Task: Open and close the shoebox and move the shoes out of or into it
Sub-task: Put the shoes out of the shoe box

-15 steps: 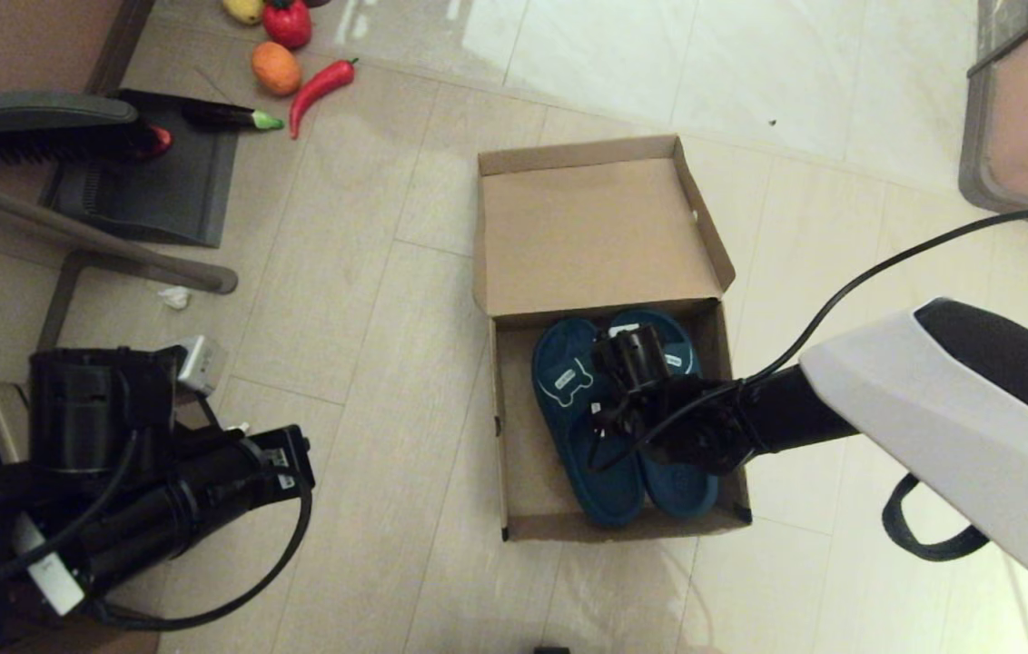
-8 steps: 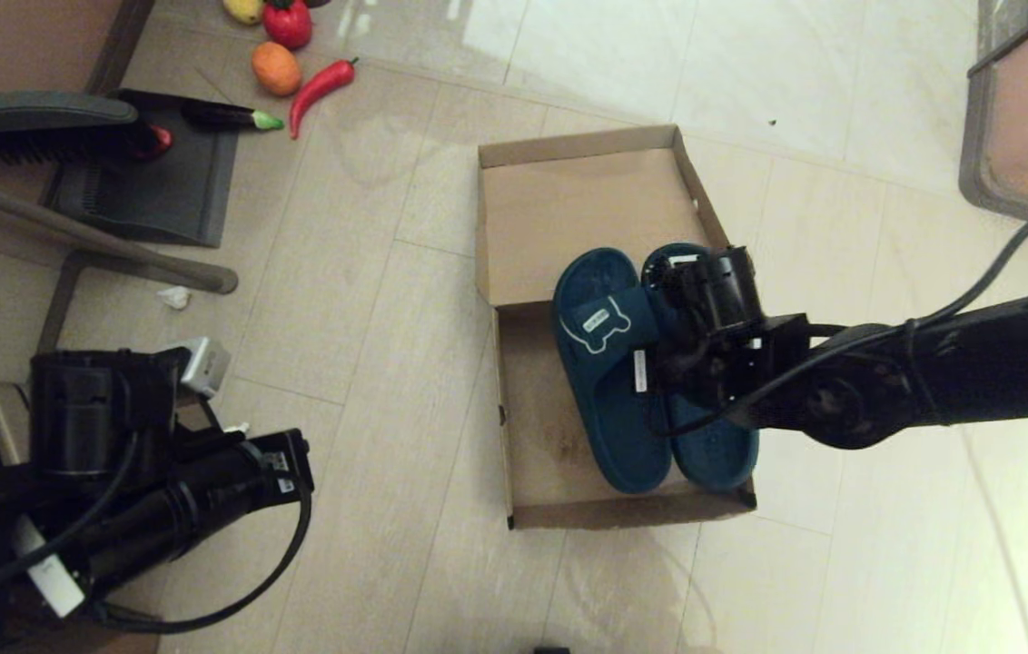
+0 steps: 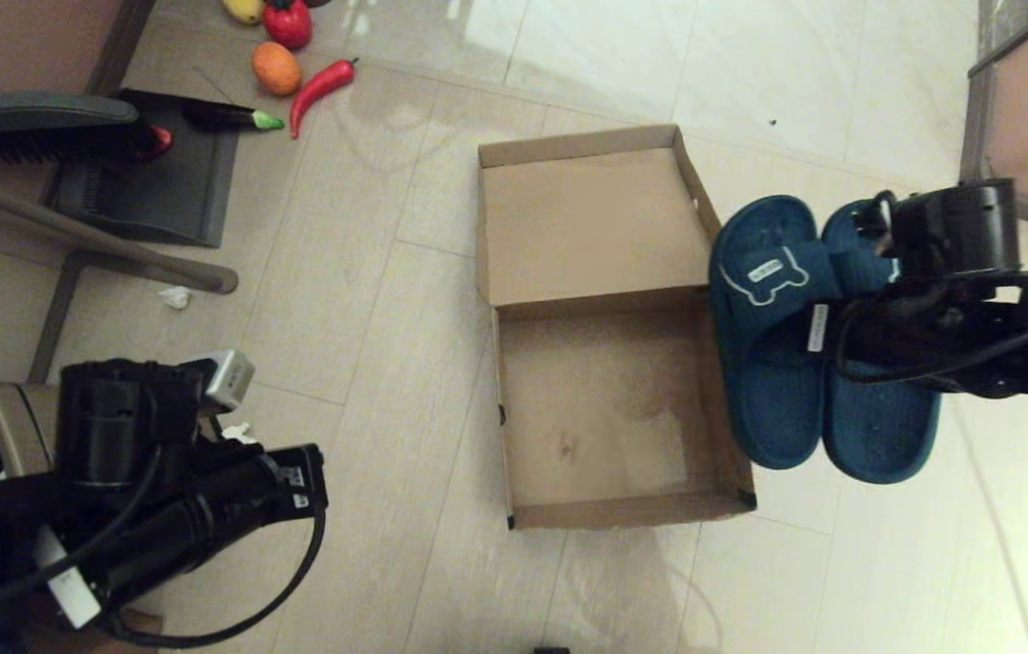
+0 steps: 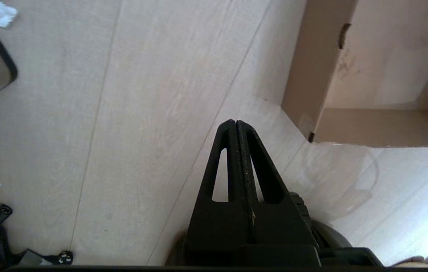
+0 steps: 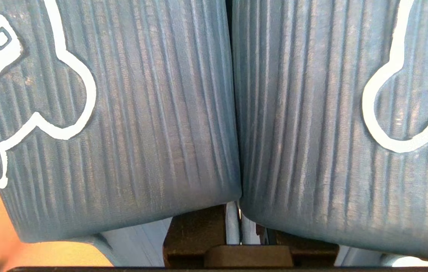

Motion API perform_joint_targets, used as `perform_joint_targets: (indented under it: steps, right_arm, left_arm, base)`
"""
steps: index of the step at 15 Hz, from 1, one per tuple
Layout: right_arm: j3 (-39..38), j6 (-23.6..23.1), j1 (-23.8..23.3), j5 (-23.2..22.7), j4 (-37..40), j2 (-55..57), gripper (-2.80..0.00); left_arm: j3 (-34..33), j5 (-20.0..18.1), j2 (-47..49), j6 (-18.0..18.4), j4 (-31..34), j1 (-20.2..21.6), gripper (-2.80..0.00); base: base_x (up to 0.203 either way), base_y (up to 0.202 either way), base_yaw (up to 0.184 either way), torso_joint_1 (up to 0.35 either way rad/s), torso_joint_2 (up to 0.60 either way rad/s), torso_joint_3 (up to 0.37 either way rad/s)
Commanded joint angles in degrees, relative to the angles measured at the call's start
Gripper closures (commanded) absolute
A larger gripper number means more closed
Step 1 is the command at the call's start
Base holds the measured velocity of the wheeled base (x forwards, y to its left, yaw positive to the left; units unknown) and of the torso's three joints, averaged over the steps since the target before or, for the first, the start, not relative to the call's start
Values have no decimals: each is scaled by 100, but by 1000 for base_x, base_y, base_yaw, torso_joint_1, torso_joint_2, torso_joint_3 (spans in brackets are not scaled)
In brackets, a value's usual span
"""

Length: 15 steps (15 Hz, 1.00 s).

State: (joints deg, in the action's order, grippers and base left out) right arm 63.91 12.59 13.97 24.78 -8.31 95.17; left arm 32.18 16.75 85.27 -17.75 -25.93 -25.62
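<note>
Tiled floor (image 3: 369, 300), shoebox (image 3: 514, 409) open and empty. Right gripper (image 3: 841, 313) pinches both slide sandals (image 3: 773, 381) by their inner strap edges, held beside the box's right wall. Left gripper (image 4: 235, 126) parked low left, jaws closed on nothing. Unloading step; next, lower and release on floor.

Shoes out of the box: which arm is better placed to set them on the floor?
Right. The right gripper already holds both shoes beside the empty shoebox, over bare floor. The left gripper sits shut and parked, far left.

The slide sandals (image 3: 827, 350) are dark teal-blue, ribbed straps bearing pale bone outlines; the shoebox (image 3: 600, 236) is plain brown cardboard; the chilli pepper (image 3: 321, 86) is red.
</note>
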Motion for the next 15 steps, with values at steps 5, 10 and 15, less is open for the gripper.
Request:
perform_joint_targets:
  steps: [5,10,15]
  right_arm:
    - [-297,16,-1850,-827,-170,417,0]
    - [-225,-134,-1977,-890,-1431,2165,0]
    - [402,-501,-1539,-869,-2465,3456,0]
  left_arm:
    - [-116,-14,174,-10,-26,-48,0]
    - [-63,6,192,52,-26,-29,0]
    - [-55,20,200,52,-26,-22,0]
  base:
    - [0,0,0,0,0,0]
    - [0,0,0,0,0,0]
    - [0,0,0,0,0,0]
